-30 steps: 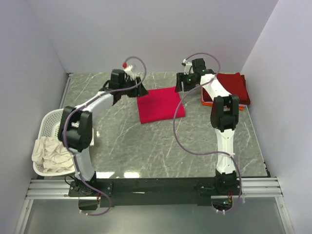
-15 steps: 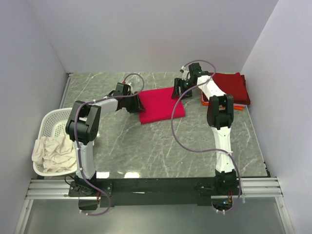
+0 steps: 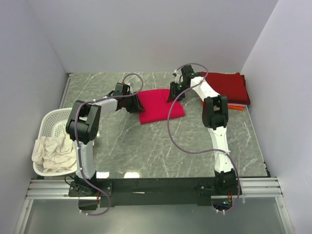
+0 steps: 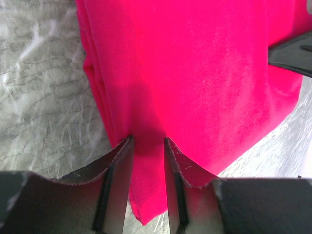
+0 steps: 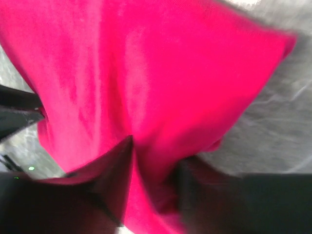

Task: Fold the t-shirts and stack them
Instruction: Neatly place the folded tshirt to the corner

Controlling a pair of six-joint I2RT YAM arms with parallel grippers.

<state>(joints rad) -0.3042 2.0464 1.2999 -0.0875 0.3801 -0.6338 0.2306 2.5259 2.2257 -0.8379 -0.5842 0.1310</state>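
As the crimson shirt (image 3: 158, 108) lies central, maroon stack (image 3: 231, 87) and basket (image 3: 48, 118) sit apart

Left gripper (image 4: 147, 142) is part open and right gripper (image 5: 155, 157) is closing onto the crimson t-shirt (image 3: 161, 106).

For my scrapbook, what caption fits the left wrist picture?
Left gripper rests part open at the edge of a folded crimson t-shirt on a grey marbled table.

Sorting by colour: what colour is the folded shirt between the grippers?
The folded shirt is bright crimson-red; left wrist view shows it best.
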